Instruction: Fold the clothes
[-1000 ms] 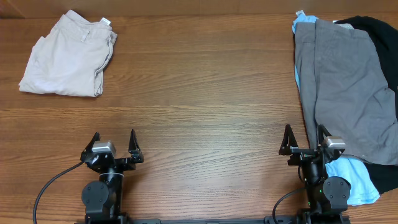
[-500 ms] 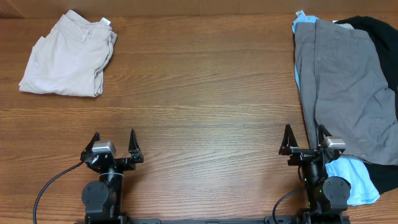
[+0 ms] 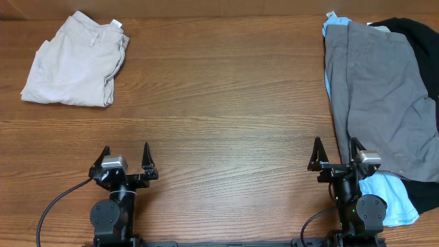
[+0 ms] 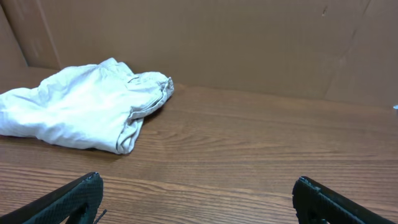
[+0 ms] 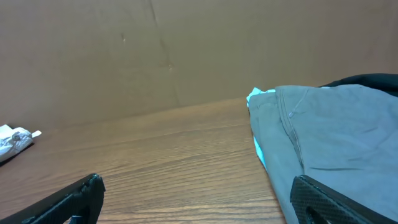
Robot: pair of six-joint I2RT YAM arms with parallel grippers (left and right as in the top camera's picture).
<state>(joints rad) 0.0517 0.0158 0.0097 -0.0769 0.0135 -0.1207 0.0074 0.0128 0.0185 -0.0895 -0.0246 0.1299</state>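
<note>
Grey shorts (image 3: 384, 96) lie spread on top of a pile at the table's right side; they also show in the right wrist view (image 5: 336, 143). A light-blue T-shirt (image 3: 394, 199) sticks out under them, and a black T-shirt (image 3: 418, 34) lies beneath at the far right. Folded beige shorts (image 3: 75, 62) lie at the far left; they also show in the left wrist view (image 4: 81, 106). My left gripper (image 3: 125, 159) is open and empty near the front edge. My right gripper (image 3: 337, 155) is open and empty, its right finger at the edge of the grey shorts.
The wooden table (image 3: 219, 103) runs between the two heaps. A brown cardboard wall (image 4: 249, 43) stands behind the table. A black cable (image 3: 55, 206) trails from the left gripper.
</note>
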